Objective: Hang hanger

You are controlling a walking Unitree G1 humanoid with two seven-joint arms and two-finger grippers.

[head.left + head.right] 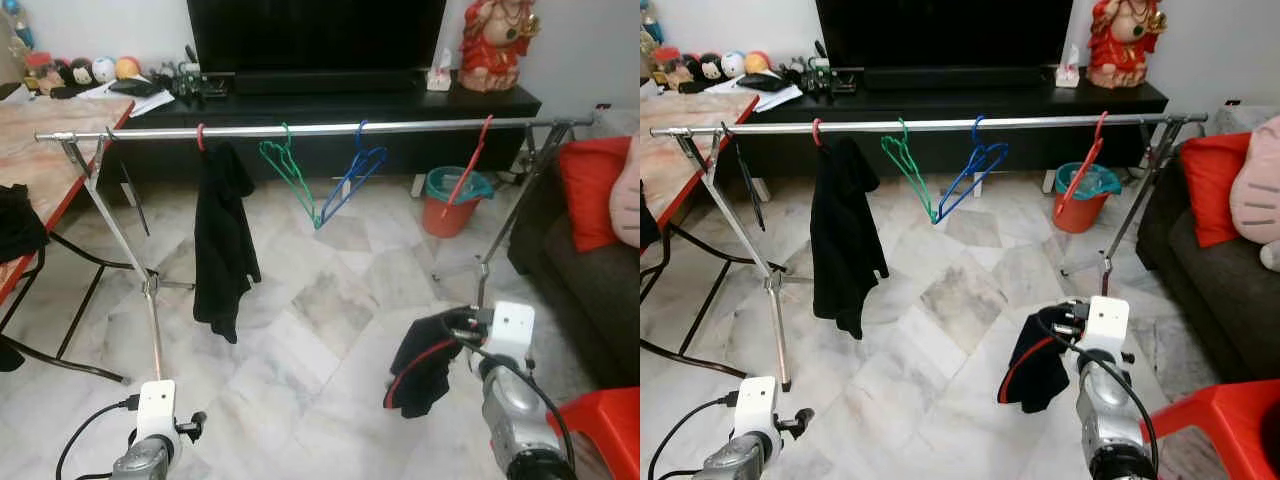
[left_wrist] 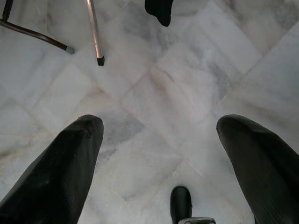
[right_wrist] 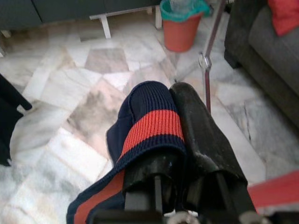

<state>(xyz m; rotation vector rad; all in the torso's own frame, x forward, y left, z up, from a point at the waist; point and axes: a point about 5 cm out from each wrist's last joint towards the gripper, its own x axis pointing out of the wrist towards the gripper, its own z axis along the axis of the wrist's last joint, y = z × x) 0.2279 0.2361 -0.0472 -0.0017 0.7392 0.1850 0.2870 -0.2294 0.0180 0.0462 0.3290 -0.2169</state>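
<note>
While the right gripper (image 3: 187, 154) is clamped on a dark garment with a red band (image 1: 420, 372), low and near the body, the rail (image 1: 320, 129) is seen well above and ahead, its long axis running left to right; the open, empty left gripper (image 2: 154, 163) hangs over the floor (image 2: 154, 93)

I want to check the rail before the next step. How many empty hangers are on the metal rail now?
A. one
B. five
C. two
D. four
D: the green hanger, the blue hanger, the red hanger and the black hanger hang bare on the rail, while another hanger carries the black garment.
</note>
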